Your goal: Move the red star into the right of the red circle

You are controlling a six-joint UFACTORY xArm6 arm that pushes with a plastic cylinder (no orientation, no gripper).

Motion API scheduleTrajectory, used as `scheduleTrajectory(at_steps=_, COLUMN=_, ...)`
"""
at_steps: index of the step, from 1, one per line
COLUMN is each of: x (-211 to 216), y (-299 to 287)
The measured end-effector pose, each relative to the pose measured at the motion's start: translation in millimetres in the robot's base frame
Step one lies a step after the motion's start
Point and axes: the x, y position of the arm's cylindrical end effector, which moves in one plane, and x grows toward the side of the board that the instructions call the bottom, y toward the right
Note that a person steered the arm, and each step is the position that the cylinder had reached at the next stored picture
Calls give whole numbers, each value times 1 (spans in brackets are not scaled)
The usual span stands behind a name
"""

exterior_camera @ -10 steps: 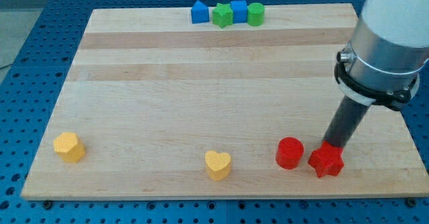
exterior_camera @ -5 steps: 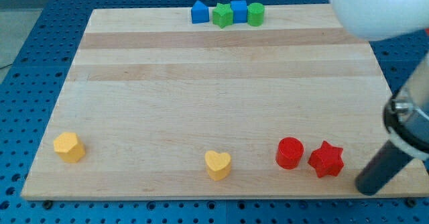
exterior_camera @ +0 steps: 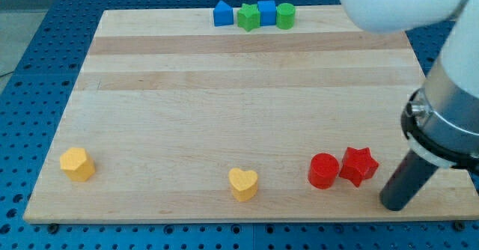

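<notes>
The red star (exterior_camera: 358, 165) lies near the board's bottom edge, touching the right side of the red circle (exterior_camera: 324, 171). My tip (exterior_camera: 392, 203) rests on the board just to the lower right of the red star, a short gap apart from it. The rod rises up and to the right into the arm's grey collar at the view's right.
A yellow heart (exterior_camera: 243, 184) sits left of the red circle, and a yellow block (exterior_camera: 78, 164) is at the bottom left. A blue block (exterior_camera: 222, 13), green star (exterior_camera: 248, 16), blue cube (exterior_camera: 266, 12) and green cylinder (exterior_camera: 285, 15) line the top edge of the wooden board (exterior_camera: 224, 93).
My tip went from above the red star round to its lower right. The red star slid left and up a little, and now touches the red circle.
</notes>
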Motion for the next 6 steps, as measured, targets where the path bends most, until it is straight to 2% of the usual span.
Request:
scheduleTrajectory(at_steps=1, x=-16, y=32)
scheduleTrajectory(at_steps=2, x=-34, y=14)
scheduleTrajectory(at_steps=3, x=-41, y=-23)
scheduleTrajectory(at_steps=4, x=-42, y=-35)
scheduleTrajectory(at_steps=5, x=-52, y=-4)
scheduleTrajectory(at_steps=6, x=-101, y=-2)
